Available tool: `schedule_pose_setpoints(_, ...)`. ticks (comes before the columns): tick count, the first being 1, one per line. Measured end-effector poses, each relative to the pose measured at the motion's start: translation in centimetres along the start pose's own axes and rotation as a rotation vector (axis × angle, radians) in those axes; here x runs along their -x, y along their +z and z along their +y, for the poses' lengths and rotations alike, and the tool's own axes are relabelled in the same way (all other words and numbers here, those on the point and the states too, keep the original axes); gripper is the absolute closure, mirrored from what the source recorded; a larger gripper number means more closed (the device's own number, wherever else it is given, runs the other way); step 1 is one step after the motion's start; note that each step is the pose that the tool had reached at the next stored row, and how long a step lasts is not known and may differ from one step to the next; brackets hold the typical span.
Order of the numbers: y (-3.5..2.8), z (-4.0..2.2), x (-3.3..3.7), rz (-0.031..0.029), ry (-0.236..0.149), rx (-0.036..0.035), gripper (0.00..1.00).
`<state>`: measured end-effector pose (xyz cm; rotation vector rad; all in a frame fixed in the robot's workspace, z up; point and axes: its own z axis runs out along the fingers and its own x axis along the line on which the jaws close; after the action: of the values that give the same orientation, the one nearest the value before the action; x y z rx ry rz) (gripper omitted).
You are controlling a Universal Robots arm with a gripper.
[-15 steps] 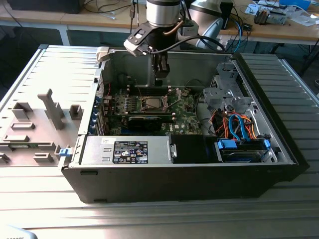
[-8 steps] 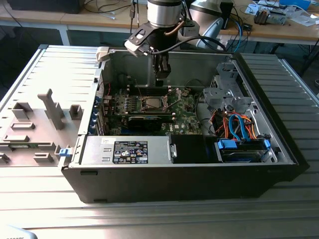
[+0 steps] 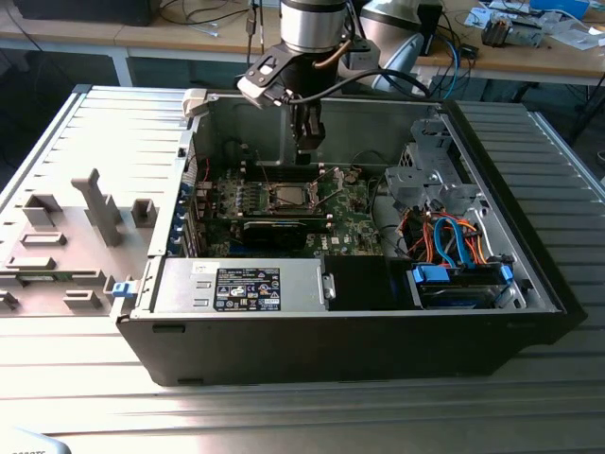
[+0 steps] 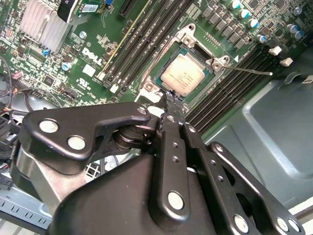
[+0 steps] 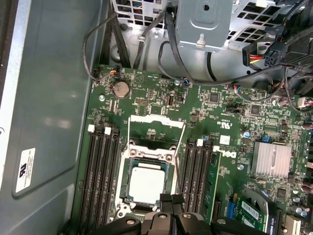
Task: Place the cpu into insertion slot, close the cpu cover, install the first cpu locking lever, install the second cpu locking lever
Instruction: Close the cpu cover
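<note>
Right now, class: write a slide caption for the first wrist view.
Claw hovers at the edge of the cpu seated on the motherboard.

Ribbed silver bench (image 3: 312, 416) catching bright light up front, grey moulded fixture tray (image 3: 66, 246) at the exterior view's left, wooden desk (image 3: 113, 33) behind on a white leg (image 3: 123, 66), loose cables (image 3: 203, 14) on top, dark shadow beneath

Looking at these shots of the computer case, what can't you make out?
- The cpu: in the first wrist view one edge is hidden by the gripper.
- The insertion slot: in the second wrist view one corner sits behind the gripper.
- The slot's contacts: covered by the cpu in both wrist views.
- In the exterior view the slot's parts are too small to tell apart.
</note>
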<state>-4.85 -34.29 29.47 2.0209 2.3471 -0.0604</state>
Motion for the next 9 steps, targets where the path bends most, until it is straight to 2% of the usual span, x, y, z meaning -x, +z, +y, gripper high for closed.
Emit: schedule_pose_setpoints(9, 0.0, 0.26, 0.08, -0.0001, 0.0, -0.0001, 0.89)
